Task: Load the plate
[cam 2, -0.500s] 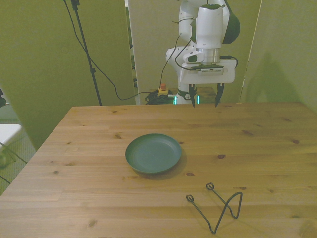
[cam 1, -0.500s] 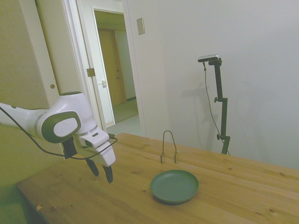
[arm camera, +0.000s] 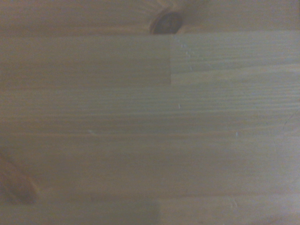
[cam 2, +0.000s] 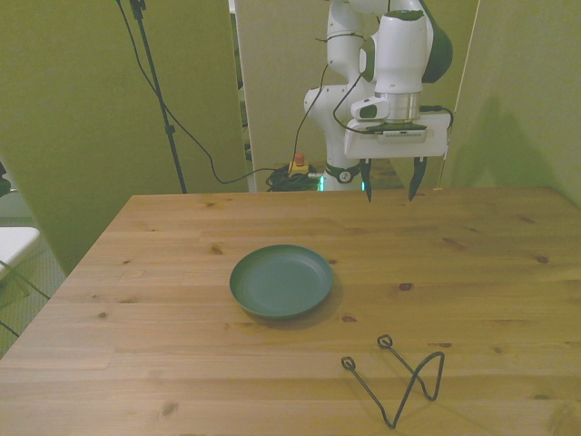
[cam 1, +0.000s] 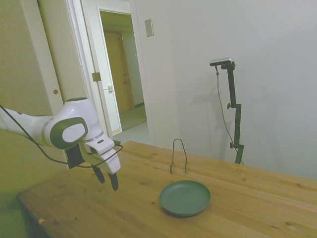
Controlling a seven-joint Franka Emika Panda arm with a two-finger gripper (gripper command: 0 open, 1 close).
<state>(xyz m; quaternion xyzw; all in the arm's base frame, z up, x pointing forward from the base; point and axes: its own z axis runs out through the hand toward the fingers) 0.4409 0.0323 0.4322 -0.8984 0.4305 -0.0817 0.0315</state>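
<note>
A long counter [cam 2: 472, 272] of pale knotty wooden planks fills the lower half of both wide views, its grain running across the front view from left to right; in the wrist view only a blurred patch of that same counter [arm camera: 150, 122] shows, with one dark knot near an edge. Behind it in the side view stands a plain white wall [cam 1: 257, 74] with a small pale switch plate [cam 1: 149, 28] in the upper middle of the frame, and to the left of that an open white door frame [cam 1: 119, 69] leading into a passage with a brownish door farther in. In the front view yellow-green panels [cam 2: 91, 109] back the scene. The round, shallow, dark green plate with a raised rim [cam 2: 280, 281] lies flat on the counter just left of centre in the front view and low in the middle of the side view [cam 1: 184, 198]; it holds nothing. A thin dark wire loop rack [cam 2: 399, 374] stands on the counter at the lower right of the front view, well apart from the plate, and upright just behind the plate in the side view [cam 1: 179, 155]. The white arm's gripper [cam 2: 391, 179] hangs above the counter's far edge in the upper middle of the front view, at the left of the side view [cam 1: 108, 178], its two dark fingers spread wide and pointing down, holding nothing, well away from the plate.
</note>
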